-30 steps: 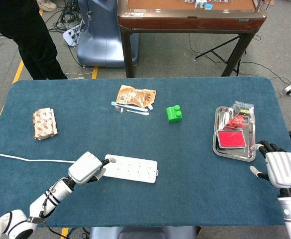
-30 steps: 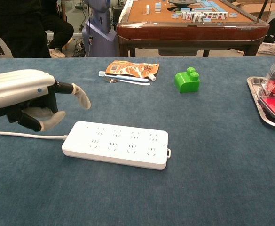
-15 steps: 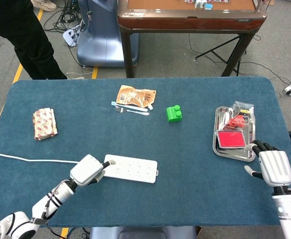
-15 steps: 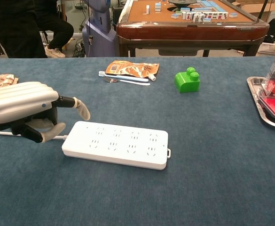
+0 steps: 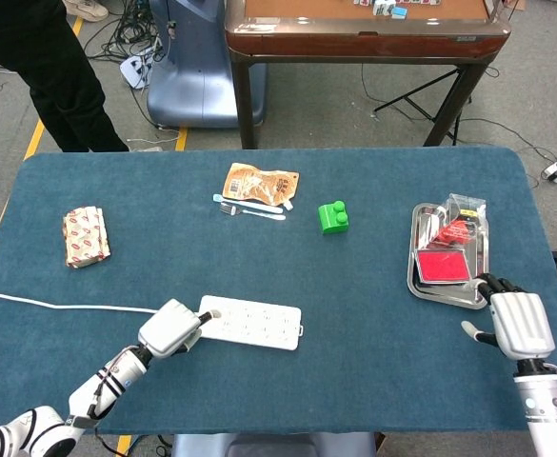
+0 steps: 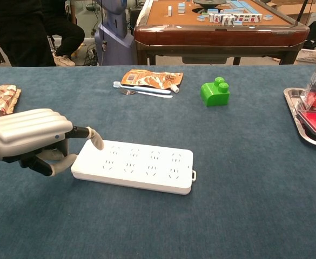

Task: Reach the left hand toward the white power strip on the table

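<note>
The long white plastic power strip (image 5: 250, 323) (image 6: 133, 165) lies flat on the blue table near its 6 o'clock edge, sockets facing up, its white cord (image 5: 59, 306) running off toward 9 o'clock from the left end.

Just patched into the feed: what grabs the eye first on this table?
The white power strip lies near the front of the blue table, with the left hand at its cord end, one fingertip over the strip's corner. A bright green block sits mid-table, and the right hand hangs beside a steel tray.
</note>
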Tool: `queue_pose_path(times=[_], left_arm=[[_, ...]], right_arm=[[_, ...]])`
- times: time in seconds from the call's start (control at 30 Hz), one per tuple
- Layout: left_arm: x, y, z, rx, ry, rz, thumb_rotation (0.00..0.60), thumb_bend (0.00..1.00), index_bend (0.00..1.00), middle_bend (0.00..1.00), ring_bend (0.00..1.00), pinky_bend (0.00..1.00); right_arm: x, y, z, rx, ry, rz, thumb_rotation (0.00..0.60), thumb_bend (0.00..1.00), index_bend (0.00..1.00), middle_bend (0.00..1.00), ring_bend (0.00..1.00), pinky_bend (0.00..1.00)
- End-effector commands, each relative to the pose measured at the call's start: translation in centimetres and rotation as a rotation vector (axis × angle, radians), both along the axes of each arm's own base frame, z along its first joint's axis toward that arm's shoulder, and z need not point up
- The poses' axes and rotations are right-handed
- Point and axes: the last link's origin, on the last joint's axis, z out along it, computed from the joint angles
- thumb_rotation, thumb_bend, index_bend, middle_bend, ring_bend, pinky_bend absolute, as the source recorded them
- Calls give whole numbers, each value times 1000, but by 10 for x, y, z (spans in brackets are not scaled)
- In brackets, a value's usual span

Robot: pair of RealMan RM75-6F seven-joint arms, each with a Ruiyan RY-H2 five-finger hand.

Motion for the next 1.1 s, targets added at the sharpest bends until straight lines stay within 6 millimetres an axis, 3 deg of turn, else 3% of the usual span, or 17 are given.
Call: queue_pose_path(times=[0.03, 0.93, 1.1], left_arm=[[-2, 1, -2, 1, 13, 10, 600, 598, 305, 1000, 961, 1000], [-12, 1, -9, -13, 72, 68, 600, 598, 310, 1000, 958, 1000], [-7, -1, 0, 10, 23, 69, 600, 598, 301, 1000, 955, 1000]], right_arm=[[0, -3, 3, 9, 17, 0, 600, 77, 393, 326, 352, 532], [-6, -7, -1, 21, 33, 11, 600, 77, 392, 326, 352, 532], [-7, -7, -1, 22, 31, 8, 600, 77, 393, 326, 352, 532]])
